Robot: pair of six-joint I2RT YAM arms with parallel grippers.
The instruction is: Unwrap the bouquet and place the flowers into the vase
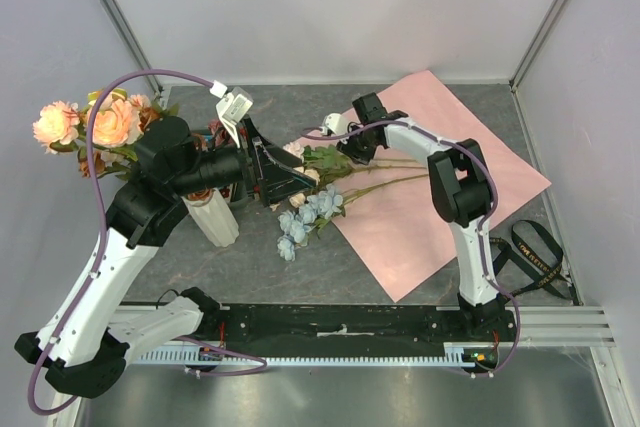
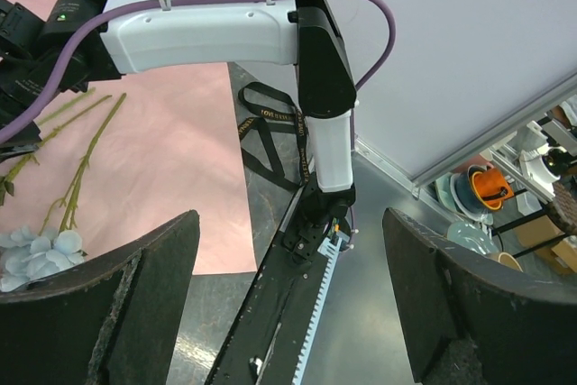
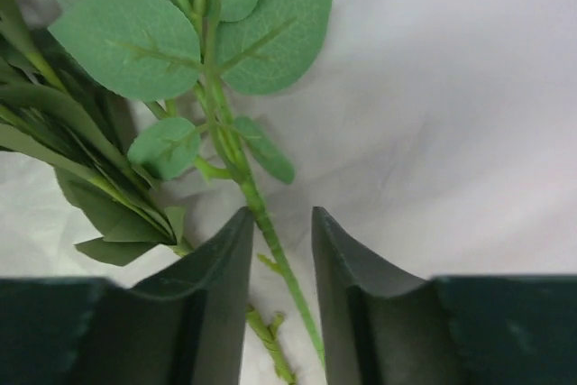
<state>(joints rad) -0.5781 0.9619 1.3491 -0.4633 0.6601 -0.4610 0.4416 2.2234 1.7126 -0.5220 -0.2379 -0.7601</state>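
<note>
The white ribbed vase (image 1: 216, 221) stands left of centre with peach roses (image 1: 104, 124) in it, partly behind my left arm. More flowers lie on the spread pink sheet (image 1: 440, 209): long green stems, with light blue blooms (image 1: 305, 213) just off its left edge. My right gripper (image 1: 351, 152) is down over those stems. In the right wrist view its jaws (image 3: 279, 215) stand part open, with one green stem (image 3: 270, 241) between them and not pinched. My left gripper (image 1: 295, 179) hovers beside the vase, near the blooms. It is wide open (image 2: 288, 219) and holds nothing.
A black ribbon (image 1: 535, 257) lies loose on the grey tabletop right of the sheet, by the right arm's base. White walls enclose the table at the back and sides. The black mounting rail (image 1: 350, 322) runs along the near edge.
</note>
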